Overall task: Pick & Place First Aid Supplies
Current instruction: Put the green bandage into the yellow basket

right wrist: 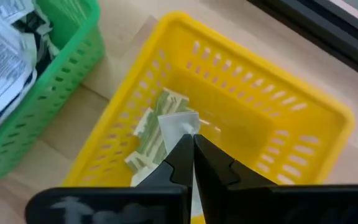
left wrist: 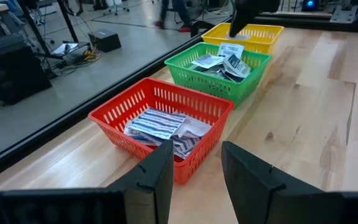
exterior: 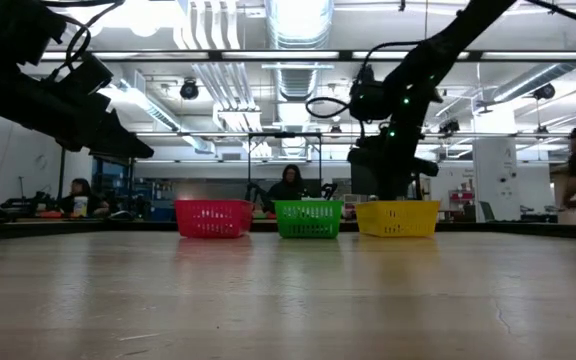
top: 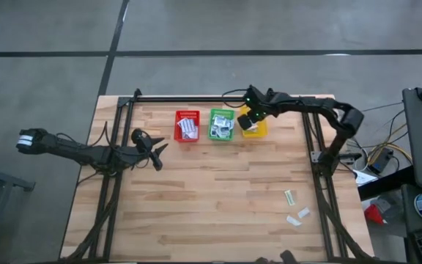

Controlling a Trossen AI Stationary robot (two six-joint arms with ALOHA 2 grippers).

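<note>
Pale wood planks make up the desk (top: 218, 191), which stands on a grey concrete floor, with a busy workshop visible beyond its far edge. Three baskets sit in a row near that far edge: a red basket (top: 187, 126), a green basket (top: 221, 124) and a yellow basket (top: 254, 127). I judge the row to be a sorting station, one kind of supply per basket. The red one holds striped white packets (left wrist: 157, 123), the green one small square packets (left wrist: 222, 63), and the yellow one pale green-beige strips (right wrist: 157, 132).

My right gripper (right wrist: 190, 144) hangs directly over the yellow basket. Its fingers are pressed together on a pale strip (right wrist: 180, 123), whose top pokes up above the tips. I read this as the release point of a placing step, the strip held above its matching basket so it drops among its own kind.

My left gripper (left wrist: 194, 165) waits low over the desk just beside the red basket, fingers partly open and holding nothing.

Three loose packets (top: 297, 210) lie near the right front corner of the desk, well apart from the baskets. In my judgement these remain to be collected, so the task is far along but unfinished.
</note>
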